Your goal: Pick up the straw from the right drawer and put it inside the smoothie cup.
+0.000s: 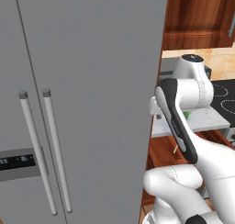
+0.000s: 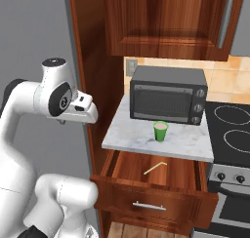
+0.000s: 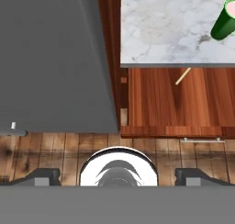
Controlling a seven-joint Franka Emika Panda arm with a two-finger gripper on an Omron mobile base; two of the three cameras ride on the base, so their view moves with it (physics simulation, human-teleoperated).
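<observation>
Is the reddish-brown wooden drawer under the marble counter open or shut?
Open. The reddish-brown wooden drawer is pulled out past the marble counter, so its inside shows from above, and the thin pale straw lies on its floor.

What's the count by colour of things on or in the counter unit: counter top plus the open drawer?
Green: 1, the smoothie cup on the marble counter.
Dark grey: 1, the toaster oven behind it.
Pale yellow-tan: 1, the straw lying in the open right drawer.
Total: 3.
</observation>
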